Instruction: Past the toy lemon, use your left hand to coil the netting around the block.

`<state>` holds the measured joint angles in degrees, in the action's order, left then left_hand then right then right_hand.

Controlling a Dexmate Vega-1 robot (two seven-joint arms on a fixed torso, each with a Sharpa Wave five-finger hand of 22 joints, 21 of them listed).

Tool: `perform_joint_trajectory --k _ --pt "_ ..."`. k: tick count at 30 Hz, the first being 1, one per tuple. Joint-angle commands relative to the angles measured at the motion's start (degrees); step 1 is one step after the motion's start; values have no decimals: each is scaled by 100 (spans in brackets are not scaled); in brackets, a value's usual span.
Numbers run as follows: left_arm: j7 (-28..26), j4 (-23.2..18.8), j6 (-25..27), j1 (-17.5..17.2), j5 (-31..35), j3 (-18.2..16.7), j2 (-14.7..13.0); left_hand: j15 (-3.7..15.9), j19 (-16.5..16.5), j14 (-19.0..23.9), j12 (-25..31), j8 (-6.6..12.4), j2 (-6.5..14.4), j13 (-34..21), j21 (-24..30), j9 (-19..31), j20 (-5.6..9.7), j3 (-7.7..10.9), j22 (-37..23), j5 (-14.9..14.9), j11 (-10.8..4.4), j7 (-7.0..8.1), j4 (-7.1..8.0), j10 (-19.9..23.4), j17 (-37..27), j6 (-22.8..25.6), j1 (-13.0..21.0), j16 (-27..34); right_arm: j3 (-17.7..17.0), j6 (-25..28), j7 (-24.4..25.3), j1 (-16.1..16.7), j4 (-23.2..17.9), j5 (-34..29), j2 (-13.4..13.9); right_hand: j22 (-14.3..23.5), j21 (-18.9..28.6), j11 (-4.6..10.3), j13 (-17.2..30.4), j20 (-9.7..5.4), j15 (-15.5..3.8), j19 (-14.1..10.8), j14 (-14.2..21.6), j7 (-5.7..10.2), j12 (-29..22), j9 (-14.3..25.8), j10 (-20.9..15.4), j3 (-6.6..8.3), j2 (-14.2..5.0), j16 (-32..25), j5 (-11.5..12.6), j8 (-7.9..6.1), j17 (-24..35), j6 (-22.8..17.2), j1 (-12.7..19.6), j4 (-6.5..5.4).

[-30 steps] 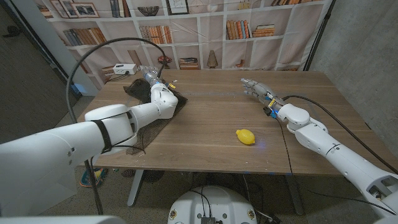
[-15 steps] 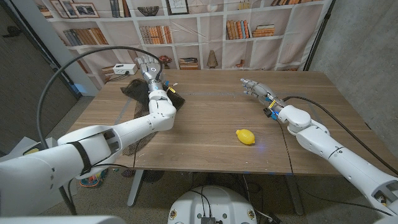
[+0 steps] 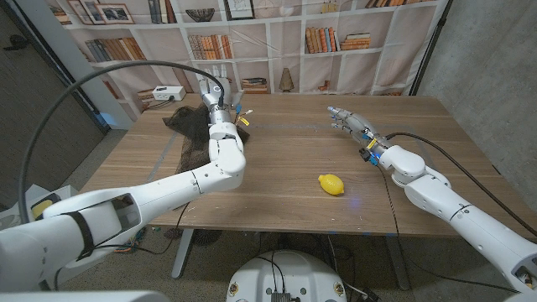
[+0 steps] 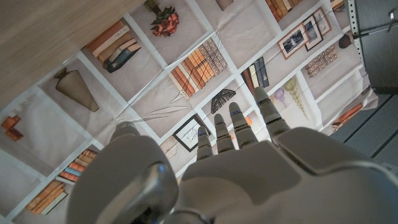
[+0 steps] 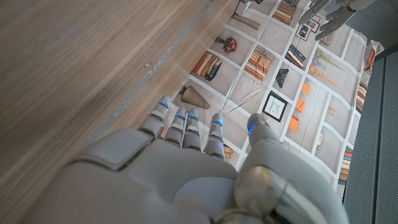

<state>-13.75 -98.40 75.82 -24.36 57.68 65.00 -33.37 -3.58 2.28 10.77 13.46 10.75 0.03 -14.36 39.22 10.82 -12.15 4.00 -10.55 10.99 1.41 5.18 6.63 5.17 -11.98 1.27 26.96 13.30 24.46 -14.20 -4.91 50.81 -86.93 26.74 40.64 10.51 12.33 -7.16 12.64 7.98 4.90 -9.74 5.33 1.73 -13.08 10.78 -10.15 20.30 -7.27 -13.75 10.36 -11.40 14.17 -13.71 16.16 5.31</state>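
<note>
Yellow toy lemon [image 3: 331,184] is lying mid-table, long axis pointing front-right. Left hand [image 3: 213,91], fingers apart, is hovering above dark netting [image 3: 195,126]; right hand [image 3: 346,119] is open-fingered.

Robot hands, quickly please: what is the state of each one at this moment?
Left robot hand: open, fingers straight and apart, holding nothing.
Right robot hand: open, fingers extended over the table, holding nothing.

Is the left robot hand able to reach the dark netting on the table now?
Probably yes. The left robot hand is raised well above the netting, fingers open and holding nothing, and nothing stands between them. The lemon lies far off.
</note>
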Motion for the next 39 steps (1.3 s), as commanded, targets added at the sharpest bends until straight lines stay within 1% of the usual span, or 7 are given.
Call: perform_joint_trajectory --k 1,5,8,14,21,31,39 --pt "2778 -1320 416 -1680 3001 -1452 840 -219 90 -68 -56 -55 -4 -16 -24 28 -9 -78 -23 -2 194 -112 34 -127 -6 -281 -168 -58 -104 -255 -276 67 47 106 124 11 11 -34 30 22 12 -1 34 6 20 32 -49 -29 -2 -27 -1 7 14 -34 -27 -11" --pt "4095 -1242 78 -2360 4720 -2283 1754 -274 66 -97 -55 -38 3 -19 -58 30 -17 -92 -22 0 267 -155 40 -146 -3 -309 -204 -72 -115 -322 -441 27 107 155 163 11 13 -31 30 16 12 -9 45 8 19 32 -54 -34 -1 -31 -3 8 15 -31 -36 -15" --pt "4893 -1368 -708 -2859 5609 -3028 2448 -359 -12 -242 -83 -43 18 -23 -131 32 -22 -110 -18 5 327 -213 44 -255 2 -434 -256 -130 -99 -343 -560 -5 167 180 179 11 13 -32 29 13 12 -11 48 8 21 32 -52 -39 0 -32 -4 6 15 -35 -43 -17" --pt "5852 -2034 -1837 -3407 5878 -4022 3363 -520 -193 -575 -138 -60 -32 -35 -290 33 -24 -186 -15 22 405 -272 40 -515 11 -779 -363 -231 -48 -404 -783 -65 312 214 184 11 12 -23 28 5 7 -14 52 10 28 32 -41 -47 -4 -34 -6 8 18 -29 -62 -28" --pt "6782 -2194 -2746 -3493 6681 -4730 4120 -607 -329 -701 -123 -41 -94 -44 -400 36 -26 -252 -14 46 462 -306 35 -573 16 -911 -429 -239 -24 -415 -928 -93 387 245 212 11 11 -12 27 -4 1 -14 51 17 31 32 -36 -56 -10 -35 -9 9 22 -27 -83 -42" --pt "8061 -2384 -4032 -3189 6506 -5286 3828 -773 -831 -1389 -202 -39 -186 -66 -774 48 -22 -351 -13 153 500 -308 -61 -1100 42 -1278 -382 -311 22 -502 -1103 -147 530 257 197 12 10 -8 27 -9 -3 -16 58 21 35 33 -31 -73 -15 -40 -15 8 30 -29 -123 -67" --pt "8538 -2178 -4291 -2954 6098 -5316 3242 -606 -708 -1095 -73 39 -182 -75 -792 50 -11 -395 -41 185 436 -254 -72 -946 49 -1250 -393 -142 -14 -567 -1102 -113 587 293 195 12 7 -9 27 -7 -8 -12 56 23 38 33 -27 -85 -14 -40 -18 10 33 -25 -148 -82"
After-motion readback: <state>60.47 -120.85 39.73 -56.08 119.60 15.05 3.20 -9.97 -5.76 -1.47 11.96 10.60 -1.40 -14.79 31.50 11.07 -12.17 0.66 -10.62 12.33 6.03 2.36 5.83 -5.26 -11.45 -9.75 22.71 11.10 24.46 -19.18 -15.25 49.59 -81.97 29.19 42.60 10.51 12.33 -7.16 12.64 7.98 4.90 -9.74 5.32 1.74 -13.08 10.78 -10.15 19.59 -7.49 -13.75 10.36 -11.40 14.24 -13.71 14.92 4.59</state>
